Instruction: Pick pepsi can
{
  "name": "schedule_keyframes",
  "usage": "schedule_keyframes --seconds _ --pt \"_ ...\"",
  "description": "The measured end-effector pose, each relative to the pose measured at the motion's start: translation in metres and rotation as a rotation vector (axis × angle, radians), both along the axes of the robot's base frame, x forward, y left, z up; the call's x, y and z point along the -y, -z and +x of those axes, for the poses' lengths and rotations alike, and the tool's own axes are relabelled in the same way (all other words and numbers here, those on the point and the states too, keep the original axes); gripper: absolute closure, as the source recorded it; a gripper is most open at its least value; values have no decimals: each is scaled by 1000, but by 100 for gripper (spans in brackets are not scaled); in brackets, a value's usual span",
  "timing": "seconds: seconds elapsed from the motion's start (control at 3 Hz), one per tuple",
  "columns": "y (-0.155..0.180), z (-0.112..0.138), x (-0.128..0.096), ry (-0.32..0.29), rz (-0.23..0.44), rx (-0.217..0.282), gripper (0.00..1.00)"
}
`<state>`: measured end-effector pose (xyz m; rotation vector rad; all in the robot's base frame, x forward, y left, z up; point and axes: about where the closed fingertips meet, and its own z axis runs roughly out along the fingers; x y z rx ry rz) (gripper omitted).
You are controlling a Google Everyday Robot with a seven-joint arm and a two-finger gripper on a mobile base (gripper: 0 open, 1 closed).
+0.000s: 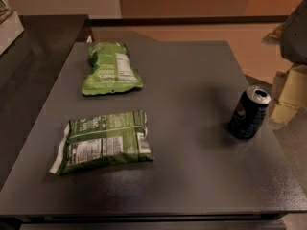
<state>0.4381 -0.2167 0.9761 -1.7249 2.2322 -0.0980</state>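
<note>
Early days here: the approach step, with the grasp not yet made. The pepsi can stands upright near the right edge of the grey surface, silver top showing and logo turned towards the camera, nothing holding it. The gripper hangs at the right edge of the view, a pale shape just beside the can and off the surface's side. It is spread wide open, though the frame cuts part of it off.

Next, by the look of it, the gripper needs to swing in level with the can's body and straddle it squarely, since a nudge could send it over the nearby edge.

Two green bags, one far and one near, lie well apart from the can and out of the way. The can's far side is hidden.
</note>
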Motion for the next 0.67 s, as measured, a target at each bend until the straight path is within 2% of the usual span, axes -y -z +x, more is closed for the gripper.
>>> schedule_keyframes --seconds 0.67 --pt "-1 1 1 -2 14 9 0"
